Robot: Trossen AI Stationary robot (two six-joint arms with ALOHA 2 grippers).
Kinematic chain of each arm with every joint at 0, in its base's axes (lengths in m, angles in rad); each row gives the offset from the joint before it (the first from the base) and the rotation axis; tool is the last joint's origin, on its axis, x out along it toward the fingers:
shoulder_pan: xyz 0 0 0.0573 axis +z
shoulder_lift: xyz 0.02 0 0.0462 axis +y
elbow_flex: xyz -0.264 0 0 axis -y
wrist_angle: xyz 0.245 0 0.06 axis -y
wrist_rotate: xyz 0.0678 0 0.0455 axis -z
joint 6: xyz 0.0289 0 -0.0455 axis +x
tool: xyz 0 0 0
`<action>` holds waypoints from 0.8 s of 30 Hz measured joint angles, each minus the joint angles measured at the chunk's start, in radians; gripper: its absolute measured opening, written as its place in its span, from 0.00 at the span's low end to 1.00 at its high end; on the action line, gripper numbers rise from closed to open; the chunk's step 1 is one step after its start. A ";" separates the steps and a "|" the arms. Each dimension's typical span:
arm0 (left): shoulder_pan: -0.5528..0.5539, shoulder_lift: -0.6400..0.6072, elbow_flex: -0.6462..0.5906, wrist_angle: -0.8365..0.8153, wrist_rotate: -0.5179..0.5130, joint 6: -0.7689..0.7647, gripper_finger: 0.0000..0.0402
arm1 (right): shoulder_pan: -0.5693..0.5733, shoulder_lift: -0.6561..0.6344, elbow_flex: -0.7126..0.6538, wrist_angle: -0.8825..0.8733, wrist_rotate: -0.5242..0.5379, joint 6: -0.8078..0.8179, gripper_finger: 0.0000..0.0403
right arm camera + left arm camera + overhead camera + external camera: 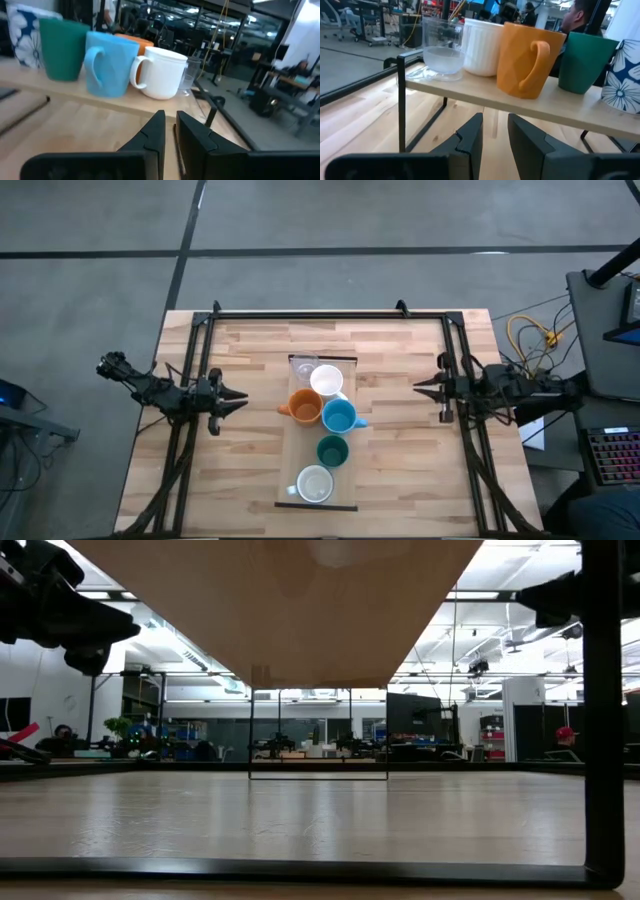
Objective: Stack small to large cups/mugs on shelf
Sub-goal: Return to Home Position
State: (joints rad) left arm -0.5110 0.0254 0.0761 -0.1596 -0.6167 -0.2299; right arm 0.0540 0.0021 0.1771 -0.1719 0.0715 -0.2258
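Down the middle of the desk (240, 480), between its upper and lower edges in the high view, the shelf (300, 436). In the low view only its underside, every cup hidden above it.

Toward the desk's left edge, the left gripper (238, 398), clear of the shelf, fingers narrowly parted, empty. Toward the right edge, the right gripper (418, 385), likewise empty, with an even thinner slit between its fingers.

Along the shelf from its lower end:
- flowered pale mug (314, 485), cropped in the left wrist view
- dark green cup (332, 451)
- light blue mug (339, 417) and orange mug (304, 406), side by side
- white mug (326, 380)
- clear glass (303, 367) at the upper end, faint and partly overlapped by the white mug
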 joint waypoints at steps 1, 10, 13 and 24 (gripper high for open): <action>0.000 0.000 -0.001 0.007 -0.001 0.002 0.19 | 0.000 0.003 0.000 0.001 0.000 -0.032 0.10; 0.000 0.000 -0.007 0.030 -0.002 0.005 0.19 | 0.000 -0.001 -0.153 0.197 -0.034 -0.005 0.10; 0.000 0.000 -0.013 0.051 -0.002 0.002 0.19 | 0.000 0.018 -0.167 0.191 -0.030 0.028 0.10; 0.000 0.000 -0.013 0.049 0.005 0.031 0.19 | 0.000 0.041 -0.167 0.185 -0.021 0.081 0.10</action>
State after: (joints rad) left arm -0.5108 0.0254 0.0628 -0.1109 -0.6115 -0.1989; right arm 0.0540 0.0427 0.0097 0.0134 0.0501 -0.1452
